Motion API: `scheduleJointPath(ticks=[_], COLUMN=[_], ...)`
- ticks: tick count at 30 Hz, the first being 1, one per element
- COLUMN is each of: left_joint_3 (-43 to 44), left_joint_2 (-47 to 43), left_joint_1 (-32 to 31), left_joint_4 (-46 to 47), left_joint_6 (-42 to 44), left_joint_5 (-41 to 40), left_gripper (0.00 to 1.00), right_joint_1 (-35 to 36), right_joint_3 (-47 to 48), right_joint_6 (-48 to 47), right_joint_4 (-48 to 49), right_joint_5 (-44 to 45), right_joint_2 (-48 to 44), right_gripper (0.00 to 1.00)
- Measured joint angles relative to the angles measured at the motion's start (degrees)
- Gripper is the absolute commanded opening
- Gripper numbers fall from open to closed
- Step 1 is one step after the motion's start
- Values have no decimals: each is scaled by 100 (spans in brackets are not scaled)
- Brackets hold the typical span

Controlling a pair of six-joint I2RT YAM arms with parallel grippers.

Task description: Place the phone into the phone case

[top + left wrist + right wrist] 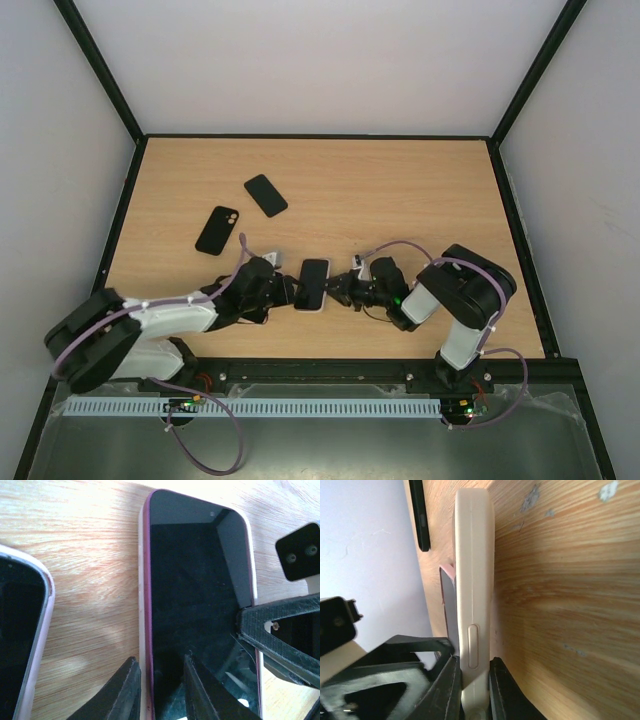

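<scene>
The phone point(314, 282) has a dark screen and a magenta rim and lies screen-up in a cream phone case point(141, 580) on the table between both grippers. In the left wrist view the phone point(195, 595) fills the case. My left gripper point(157, 662) is partly open over the case's left edge, one finger outside the wall and one on the screen. My right gripper point(474, 662) is shut on the case's side wall point(474, 570), seen edge-on. There the phone's magenta edge point(447, 597) stands slightly raised from the case. In the top view the left gripper point(292, 292) and right gripper point(338, 290) flank the phone.
Two flat black items lie behind on the left, one with camera holes point(217, 230) and one plain point(266, 195). Another phone in a pale case point(20, 630) lies just left of my left gripper. Black frame rails border the wooden table point(400, 190).
</scene>
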Motion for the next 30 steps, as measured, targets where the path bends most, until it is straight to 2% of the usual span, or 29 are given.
scheduleJointPath(ticks=[6,8,12,17,22,26,30], left_joint_3=[33,83,192,415,479,466,304], left_joint_2=[-1427,-1878,-2570,-2992,-3357,-3558,-3637], left_joint_1=[391,579,979,1344,1401,1403,1408], left_joint_4=[-595,-826,-1172,-1467,-1467,-1250,-549], left_joint_6=[74,138,216,280,208,-7,-374], left_joint_5=[31,61,367,968,1515,1891,2343], left_gripper=[67,80,89,90,88,82,71], right_joint_1=[0,2,9,42,114,177,225], right_joint_3=[-164,-186,-190,-188,-188,-186,-162], right_joint_6=[-116,-188,-289,-291,-210,-153,-72], right_joint_4=[31,33,33,42,136,203,208], right_joint_5=[-260,-376,-584,-868,-1139,-1287,-1368], right_joint_2=[-350,-568,-999,-1506,-2173,-2693,-3088], right_gripper=[7,7,7,7,8,8,8])
